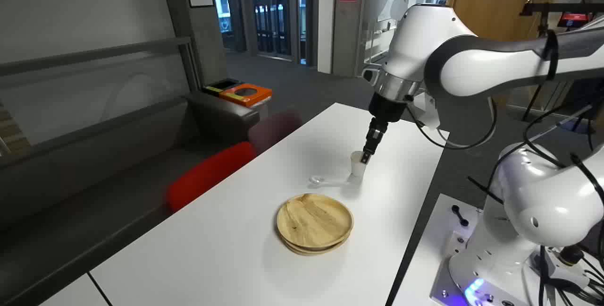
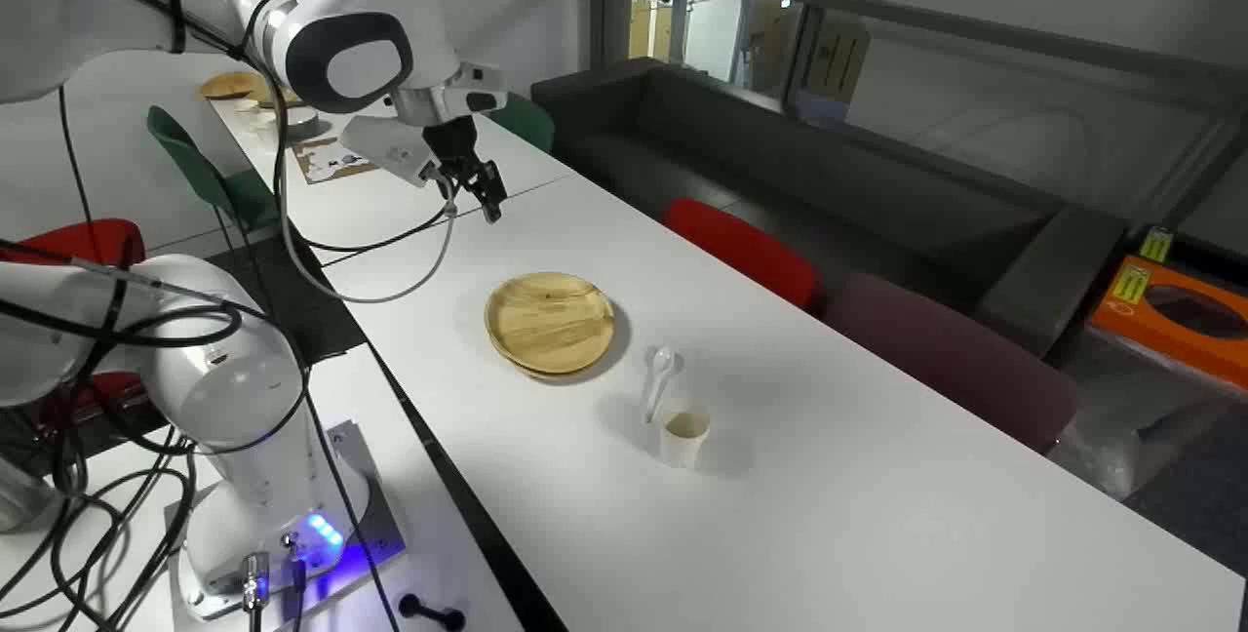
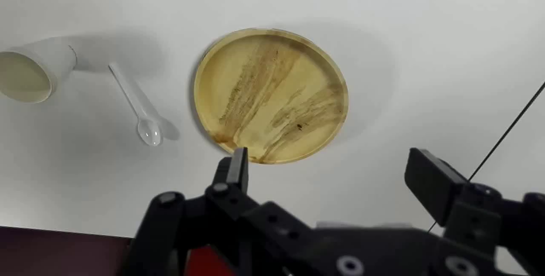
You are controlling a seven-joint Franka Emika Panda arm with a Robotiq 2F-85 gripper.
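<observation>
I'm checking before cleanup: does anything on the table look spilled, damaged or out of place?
Nothing stands out. The cup stands upright, the spoon lies beside it, and no spill shows. The brown streaks on the top wooden plate look like grain, not damage.

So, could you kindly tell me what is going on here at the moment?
The robot's gripper hangs wide open above the white table, holding nothing and touching nothing. The thing nearest to it appears to be the stack of wooden plates below. A pale spoon lies on the tabletop between the plates and a pale cup, which stands upright. The spoon's handle end is close to the cup but apart from it.
</observation>
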